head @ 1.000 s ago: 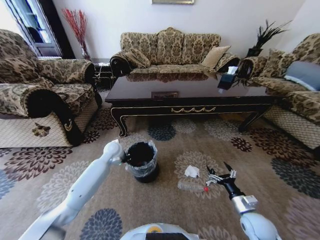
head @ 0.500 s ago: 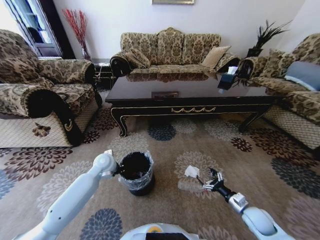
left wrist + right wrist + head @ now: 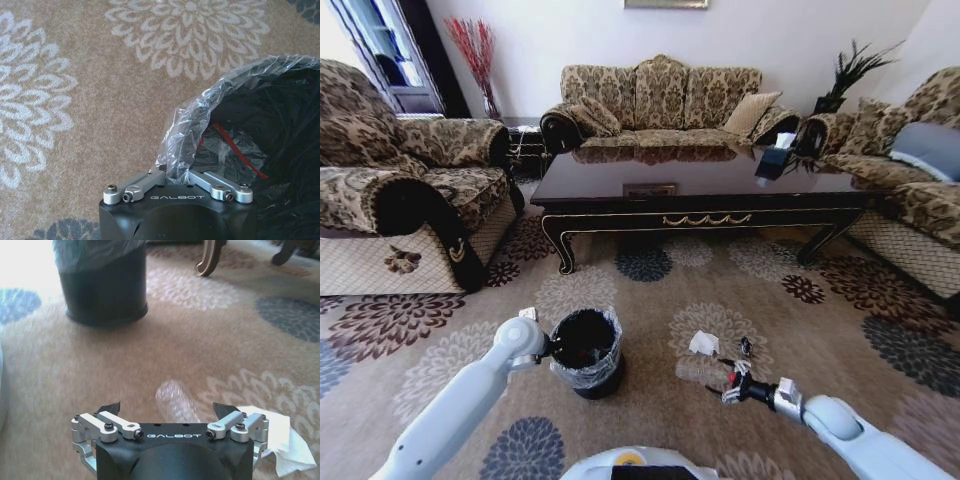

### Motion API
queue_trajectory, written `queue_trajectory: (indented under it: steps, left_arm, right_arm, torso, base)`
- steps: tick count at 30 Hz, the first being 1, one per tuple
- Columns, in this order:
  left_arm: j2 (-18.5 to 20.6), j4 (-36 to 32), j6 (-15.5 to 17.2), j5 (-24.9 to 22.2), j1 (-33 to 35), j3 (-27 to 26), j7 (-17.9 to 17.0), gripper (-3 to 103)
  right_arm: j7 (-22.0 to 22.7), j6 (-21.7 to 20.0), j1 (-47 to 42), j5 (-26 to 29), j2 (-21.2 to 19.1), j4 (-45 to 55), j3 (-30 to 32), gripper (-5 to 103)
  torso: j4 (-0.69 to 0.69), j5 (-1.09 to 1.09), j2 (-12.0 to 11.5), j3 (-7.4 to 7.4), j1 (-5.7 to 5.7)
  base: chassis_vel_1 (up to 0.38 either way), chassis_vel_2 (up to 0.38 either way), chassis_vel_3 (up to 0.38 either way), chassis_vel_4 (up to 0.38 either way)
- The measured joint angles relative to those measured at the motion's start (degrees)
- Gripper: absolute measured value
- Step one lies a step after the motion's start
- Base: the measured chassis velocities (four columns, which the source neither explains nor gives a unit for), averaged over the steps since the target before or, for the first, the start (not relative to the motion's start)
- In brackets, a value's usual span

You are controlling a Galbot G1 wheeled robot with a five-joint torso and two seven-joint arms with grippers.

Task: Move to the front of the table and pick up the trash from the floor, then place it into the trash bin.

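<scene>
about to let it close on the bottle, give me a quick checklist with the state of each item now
1. Right claw open: ok, fingers spread wide in the right wrist view.
2. Bottle between the right fingers: ok, it lies on the carpet centred in the gap.
3. Paper wad out of the grasp: ok, it sits beside one finger, outside the gap.
4. Trash bin ready: ok, upright and open, liner over its rim.
5. Left claw on the bin: ok, shut on the liner at the rim.
6. Right fingers low enough to the floor: cannot tell.
</scene>
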Motion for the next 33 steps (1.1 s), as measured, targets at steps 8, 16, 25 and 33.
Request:
queue_trajectory:
  steps: [8, 16, 25, 33]
  left_arm:
    - [-0.6, -0.1, 0.0, -0.5, -1.5, 2.5, 0.1, 0]
    - [-0.6, -0.7, 0.0, -0.5, -1.2, 2.8, -0.1, 0]
    - [-0.2, -0.8, 0.0, -0.5, -0.6, 2.6, -0.1, 0]
    - [-0.7, -0.3, 0.0, -0.7, -0.4, 2.2, 0.2, 0]
  right_arm:
    - [-2.1, 1.9, 5.3, -5.3, 0.0, -4.5, -2.9, 100]
    - [-2.3, 2.2, 14.4, -5.7, 0.7, -7.9, -11.1, 100]
    - [-2.5, 3.2, 22.9, -6.3, 3.8, -15.8, -21.3, 100]
    - [-2.1, 4.1, 28.3, -6.8, 6.9, -22.6, -26.8, 100]
  torso:
    - [-0.03, 0.0, 0.0, 0.0, 0.0]
    - [0.01, -0.02, 0.0, 0.0, 0.0]
    - [-0.01, -0.01, 0.0, 0.01, 0.0]
    - [-0.01, -0.02, 0.0, 0.01, 0.0]
  base:
    - [0.0, 0.0, 0.0, 0.0]
    - [0.0, 0.0, 0.0, 0.0]
    - [0.0, 0.0, 0.0, 0.0]
    - [0.0, 0.0, 0.0, 0.0]
